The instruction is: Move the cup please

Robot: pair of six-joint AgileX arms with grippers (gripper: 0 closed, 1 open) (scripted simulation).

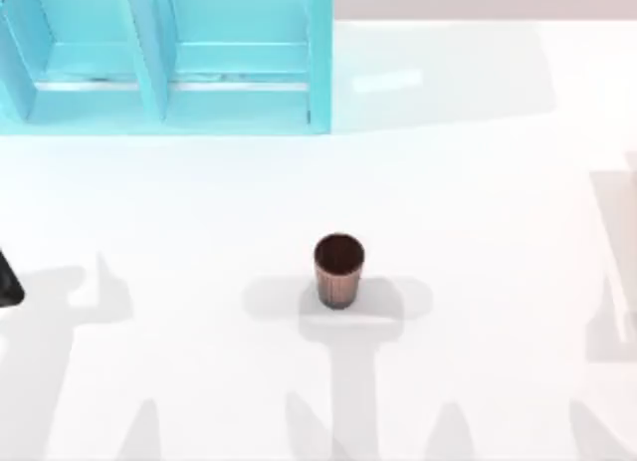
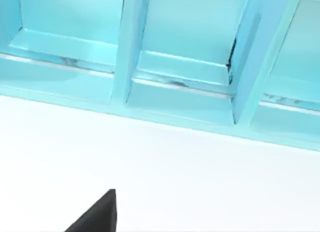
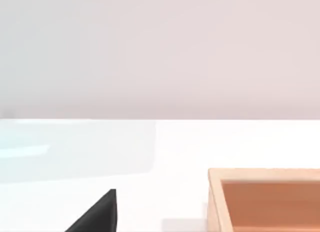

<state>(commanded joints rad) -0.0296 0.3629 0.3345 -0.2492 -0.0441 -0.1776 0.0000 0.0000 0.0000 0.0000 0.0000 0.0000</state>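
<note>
The cup is a small reddish-brown ribbed tumbler with a dark inside. It stands upright near the middle of the white table, and nothing touches it. A dark piece of my left arm pokes in at the table's left edge, well away from the cup. In the left wrist view a black corner of the left gripper hangs over bare table in front of the shelves. A like black corner of the right gripper shows in the right wrist view, over bare table.
A turquoise shelf unit with upright dividers stands at the back left, seen close in the left wrist view. An orange-brown wooden box sits on the table in the right wrist view. Arm shadows fall along the front.
</note>
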